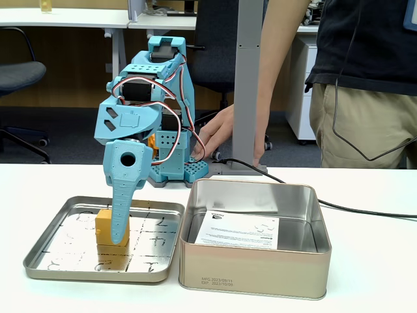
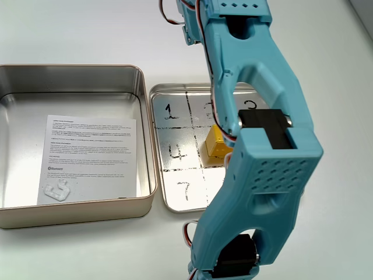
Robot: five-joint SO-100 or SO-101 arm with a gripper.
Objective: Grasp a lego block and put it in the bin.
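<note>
Bin point(image 1: 254, 277): deep square silver tin with rounded corners, nearest the camera in a fixed view, standing on the white table point(image 1: 371, 261). Small print on its front wall. Its left wall stands just beside the tray.
Paper sheet point(image 1: 238, 230): white printed sheet lying flat on the bin floor; in the view from above point(image 2: 87, 157) a small white plastic piece point(image 2: 57, 190) rests on its lower left corner.
Tray point(image 1: 39, 261): shallow flat metal tray at 9 o'clock of the bin in the front view; from above point(image 2: 175, 111) its floor shows a hand-drawn grid with numerals 1, 4 and 7 readable.
Lego block point(image 1: 104, 225): small yellow-orange cube resting on the tray floor, near the tray centre. From above point(image 2: 214, 143) it sits in the middle grid row, partly hidden under the arm.
End effector point(image 1: 118, 236): light blue, pointing down into the tray at a slant, one long finger point(image 1: 120, 208) lying across the front face of the lego block. Whether its fingers are spread or pinching the block cannot be determined.
Arm point(image 2: 262, 163): light blue printed links with black servos and red and white wiring, base at 1 to 2 o'clock of the tray in the front view.
Person point(image 1: 365, 78): standing behind the table, one hand point(image 1: 215, 134) near the arm base, beside a grey post point(image 1: 249, 78).
</note>
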